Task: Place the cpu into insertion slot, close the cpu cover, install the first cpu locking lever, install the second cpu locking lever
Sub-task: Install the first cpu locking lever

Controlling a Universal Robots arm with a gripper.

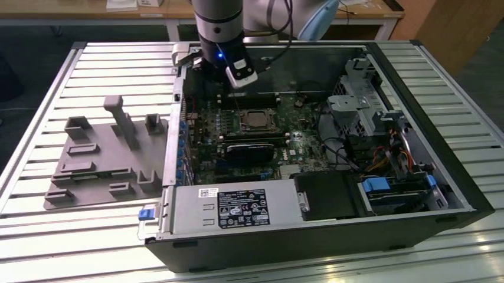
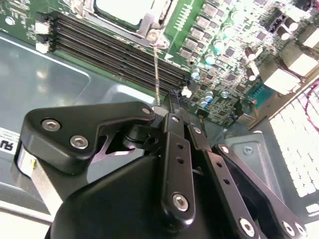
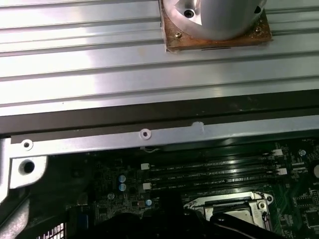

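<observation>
1. Your fingers (image 2: 175, 124) are drawn close together at the gripper (image 2: 173, 102) tip. You cannot tell whether they pinch anything.
2. A thin lever (image 2: 156, 69) runs from the slot's corner up to them, its free end just beside the fingers.
3. The cpu (image 2: 124, 10) lies in the slot (image 3: 227, 200), with the cover (image 2: 162, 14) flat around it.
4. You hang over the board (image 2: 239, 30), inside the open case (image 1: 331, 242).

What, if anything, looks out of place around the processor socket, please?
A thin metal lever juts from the corner of the socket toward the gripper in the second wrist view, rather than lying latched along its edge. Nothing else looks askew, spilled or damaged.
</observation>
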